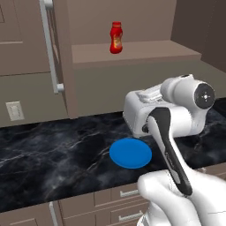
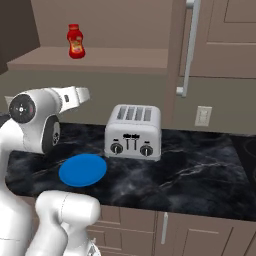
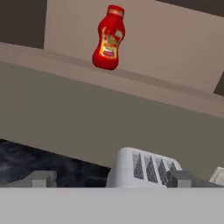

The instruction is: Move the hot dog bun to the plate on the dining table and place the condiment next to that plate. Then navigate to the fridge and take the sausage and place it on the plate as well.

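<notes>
Red ketchup bottle (image 3: 108,38) stands upright on the ledge (image 2: 100,59) above and behind the toaster (image 2: 133,131). A blue plate (image 2: 83,170) lies on the black marble counter (image 2: 200,175) just beside the toaster. The gripper (image 3: 111,178) hovers near the toaster, fingers (image 3: 41,178) spread wide and empty.

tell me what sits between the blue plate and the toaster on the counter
Nothing: bare black marble counter separates the blue plate from the toaster, seen in the right base view.

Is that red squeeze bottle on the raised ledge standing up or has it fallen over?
Upright. The red squeeze bottle stands on its base on the beige ledge, cap on top, in both base views.
</notes>
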